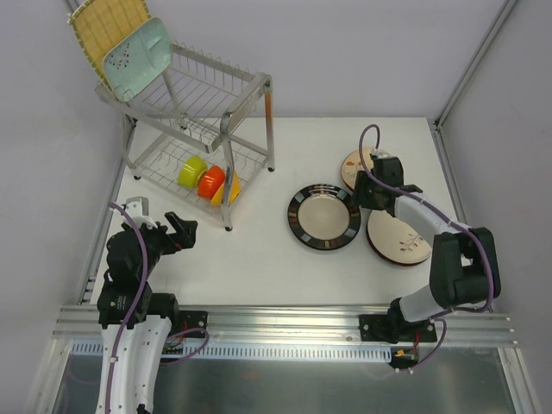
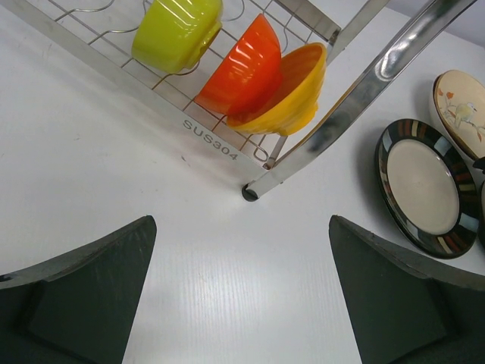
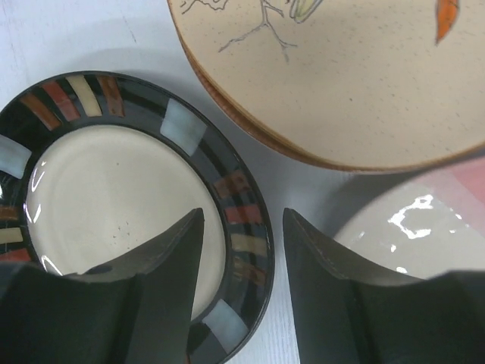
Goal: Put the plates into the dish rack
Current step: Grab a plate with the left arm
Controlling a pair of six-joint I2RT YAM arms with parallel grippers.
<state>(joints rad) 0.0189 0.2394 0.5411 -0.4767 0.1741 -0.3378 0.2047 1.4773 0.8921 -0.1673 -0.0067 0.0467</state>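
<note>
On your white surface (image 1: 259, 250) the wire dish rack (image 1: 228, 164) stands back left, a yellow woven plate (image 1: 95, 26) and a teal plate (image 1: 138, 56) propped at its top tier — three bowls (image 1: 207, 179) below. A dark-rimmed plate (image 1: 323, 216) lies flat centre right, beside two floral plates (image 1: 398, 237). Your right pincer (image 3: 242, 216) straddles its rim, half-closed — whether it pinches, you cannot tell. Your left pincer (image 2: 242, 220) hangs spread wide near the rack's leg.
</note>
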